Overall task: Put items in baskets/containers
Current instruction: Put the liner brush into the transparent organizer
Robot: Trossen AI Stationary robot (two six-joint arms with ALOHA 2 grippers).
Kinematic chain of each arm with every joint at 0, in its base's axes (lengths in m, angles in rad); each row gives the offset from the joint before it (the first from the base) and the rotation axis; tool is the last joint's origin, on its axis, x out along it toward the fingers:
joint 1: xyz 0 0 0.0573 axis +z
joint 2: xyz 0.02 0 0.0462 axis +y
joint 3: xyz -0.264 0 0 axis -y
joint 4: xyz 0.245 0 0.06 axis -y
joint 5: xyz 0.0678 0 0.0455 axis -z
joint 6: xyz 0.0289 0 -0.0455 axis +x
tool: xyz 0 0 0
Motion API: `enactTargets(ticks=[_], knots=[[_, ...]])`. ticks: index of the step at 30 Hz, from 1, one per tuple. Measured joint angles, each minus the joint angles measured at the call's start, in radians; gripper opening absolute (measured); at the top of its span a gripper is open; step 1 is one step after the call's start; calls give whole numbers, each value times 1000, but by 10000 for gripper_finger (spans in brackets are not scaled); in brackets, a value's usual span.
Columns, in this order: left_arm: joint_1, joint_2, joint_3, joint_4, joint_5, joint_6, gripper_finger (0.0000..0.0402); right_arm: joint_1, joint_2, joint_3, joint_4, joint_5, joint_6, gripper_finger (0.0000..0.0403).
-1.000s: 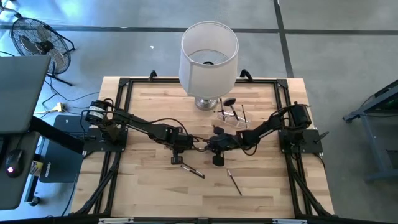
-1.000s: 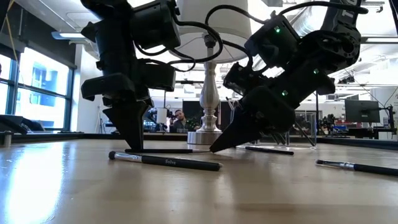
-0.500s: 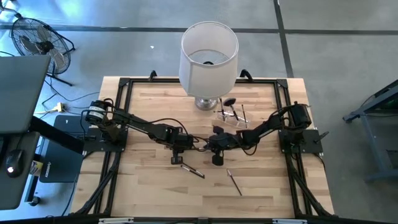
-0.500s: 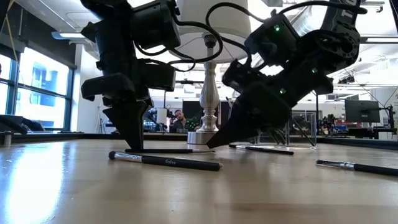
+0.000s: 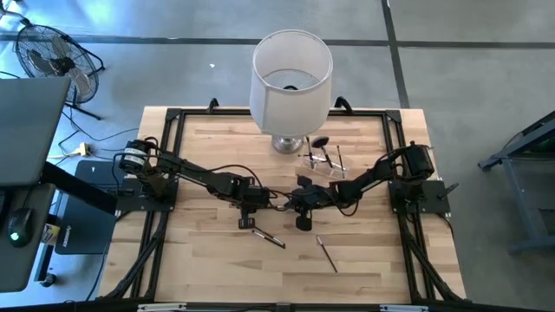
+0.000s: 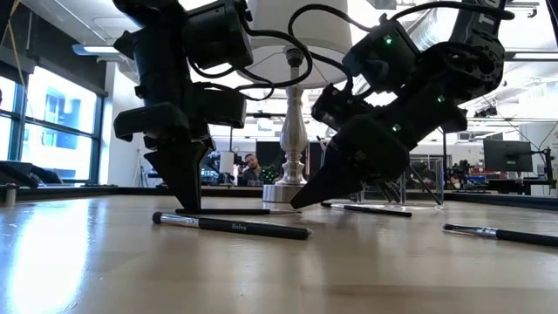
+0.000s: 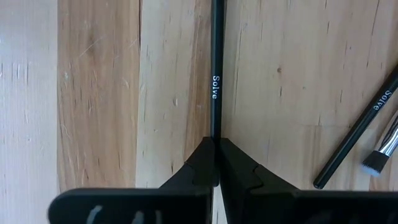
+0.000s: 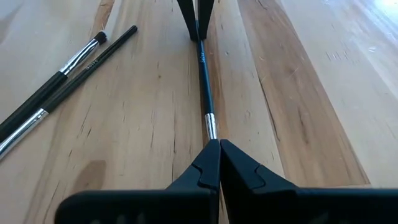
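On the pale wooden desk (image 5: 208,260), the left claw (image 7: 215,163) and right claw (image 8: 213,163) each pinch shut on opposite ends of one thin black makeup brush (image 7: 215,81) at centre. The brush lies flat, long axis running 9 to 3 o'clock, ferrule towards the right claw. The small clear plastic holder (image 5: 323,161) sits near 1 o'clock.

You cannot count the brushes in the clear holder (image 5: 324,161) from above, they are too small.
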Motion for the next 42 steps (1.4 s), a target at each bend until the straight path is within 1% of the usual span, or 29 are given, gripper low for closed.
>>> enactTargets(ticks=[7, 42], knots=[[0, 0, 0, 1, 0, 0, 4, 0, 0, 0, -11, -17, 2, 1], [0, 0, 0, 5, 0, 0, 4, -11, 0, 0, -17, -17, -1, 1]])
